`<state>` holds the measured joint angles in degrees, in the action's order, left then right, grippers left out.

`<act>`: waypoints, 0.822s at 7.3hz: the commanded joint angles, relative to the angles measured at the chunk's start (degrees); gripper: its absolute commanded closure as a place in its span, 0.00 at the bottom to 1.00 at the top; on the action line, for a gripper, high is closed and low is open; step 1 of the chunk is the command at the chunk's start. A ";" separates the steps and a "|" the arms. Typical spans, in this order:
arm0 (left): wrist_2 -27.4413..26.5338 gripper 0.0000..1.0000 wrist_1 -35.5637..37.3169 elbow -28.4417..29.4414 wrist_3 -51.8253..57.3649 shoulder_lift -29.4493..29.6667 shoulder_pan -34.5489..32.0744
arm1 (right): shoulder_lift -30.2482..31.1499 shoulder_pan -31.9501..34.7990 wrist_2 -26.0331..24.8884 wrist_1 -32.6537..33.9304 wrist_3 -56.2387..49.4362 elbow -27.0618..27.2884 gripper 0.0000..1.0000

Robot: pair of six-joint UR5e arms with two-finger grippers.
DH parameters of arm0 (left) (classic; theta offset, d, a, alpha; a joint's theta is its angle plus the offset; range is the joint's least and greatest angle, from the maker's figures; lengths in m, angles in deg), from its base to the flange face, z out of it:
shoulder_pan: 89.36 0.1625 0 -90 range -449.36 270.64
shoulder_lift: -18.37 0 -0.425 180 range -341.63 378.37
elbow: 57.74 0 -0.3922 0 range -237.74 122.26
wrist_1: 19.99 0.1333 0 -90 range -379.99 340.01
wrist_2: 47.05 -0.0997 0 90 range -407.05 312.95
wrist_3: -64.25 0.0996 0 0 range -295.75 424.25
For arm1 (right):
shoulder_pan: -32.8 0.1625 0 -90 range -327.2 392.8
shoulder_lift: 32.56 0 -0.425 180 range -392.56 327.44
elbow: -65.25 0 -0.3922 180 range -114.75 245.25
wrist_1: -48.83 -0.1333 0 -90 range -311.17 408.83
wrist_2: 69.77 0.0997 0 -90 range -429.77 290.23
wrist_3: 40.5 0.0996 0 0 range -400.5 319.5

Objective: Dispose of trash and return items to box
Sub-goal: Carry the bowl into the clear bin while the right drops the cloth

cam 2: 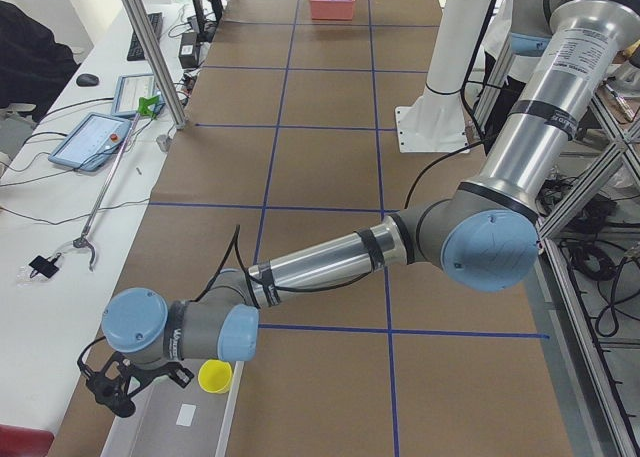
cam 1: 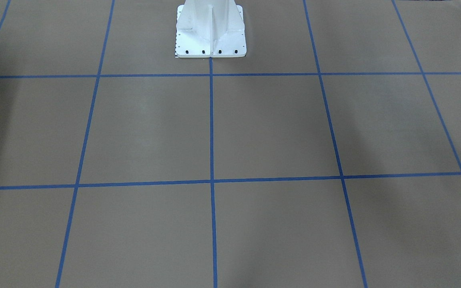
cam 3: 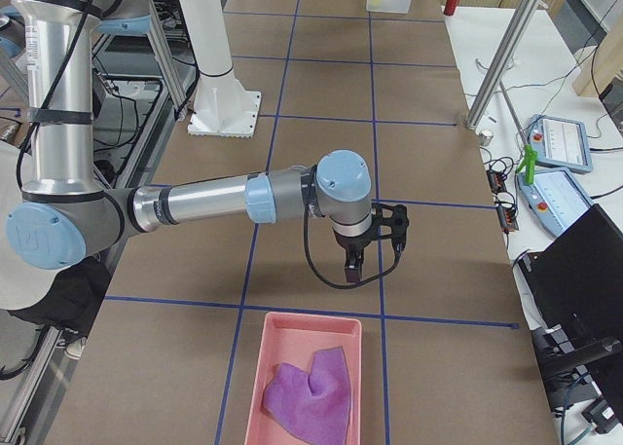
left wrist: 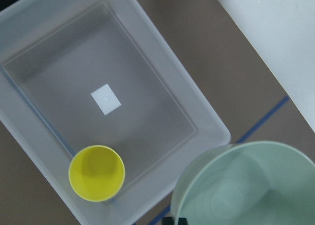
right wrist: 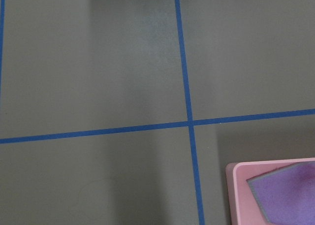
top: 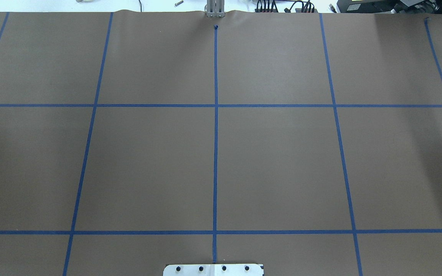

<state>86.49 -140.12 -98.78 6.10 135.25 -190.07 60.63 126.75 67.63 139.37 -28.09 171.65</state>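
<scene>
While a green bowl (left wrist: 241, 185) overlaps its rim, the bin (left wrist: 172, 72) holds a cup (left wrist: 96, 173)

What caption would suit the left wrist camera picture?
A yellow cup inside a clear bin, pale green bowl in foreground.

Yellow cup (left wrist: 97, 173) occupies one corner of the clear bin (left wrist: 193, 102); remainder open.
</scene>
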 commanded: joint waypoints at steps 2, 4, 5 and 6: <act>-9.15 1.00 -12.74 11.24 -11.50 2.13 1.65 | 0.07 -1.92 -0.03 0.07 3.67 3.19 0.00; -10.92 1.00 -20.28 14.57 -21.10 1.87 7.61 | 0.59 -2.01 -0.03 0.07 3.67 4.15 0.00; -11.27 1.00 -20.57 14.93 -21.83 1.78 8.59 | 0.68 -2.01 -0.03 0.16 3.67 4.16 0.00; -11.28 1.00 -20.75 14.94 -21.75 1.34 8.60 | 0.77 -2.01 -0.12 0.07 3.67 4.16 0.00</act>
<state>75.46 -160.12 -84.23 -14.91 136.95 -182.20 61.25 124.76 67.58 139.48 -24.43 175.72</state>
